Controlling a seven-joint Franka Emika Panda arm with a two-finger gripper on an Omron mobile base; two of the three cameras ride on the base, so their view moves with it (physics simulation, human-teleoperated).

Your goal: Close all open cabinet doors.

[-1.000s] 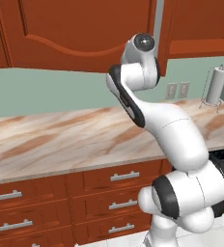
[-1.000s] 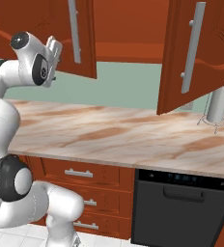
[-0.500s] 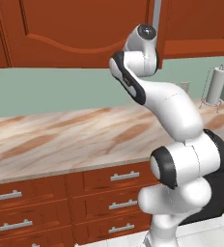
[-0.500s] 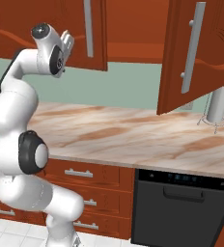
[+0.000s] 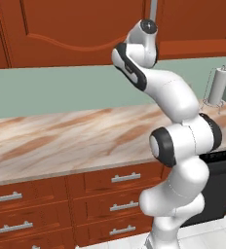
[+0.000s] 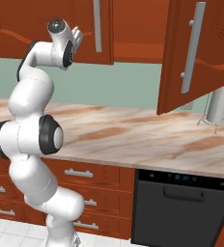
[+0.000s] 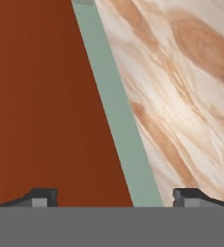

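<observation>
In the right base view the gripper (image 6: 78,35) is raised beside the lower edge of a reddish-brown wall-cabinet door (image 6: 46,24) with an arched raised panel and a long vertical grey bar handle (image 6: 97,25); this door lies nearly flush with the cabinet front. In the hand view the fingertips (image 7: 42,197) stand wide apart with nothing between them, the jaws open over red wood, green wall and the marbled bench (image 7: 191,87). Farther right, a second cabinet door (image 6: 201,53) hangs swung well out over the bench, its grey handle facing the camera. Behind its lower edge stands a paper-towel holder (image 6: 217,107). Below sits a black dishwasher (image 6: 181,207).
</observation>
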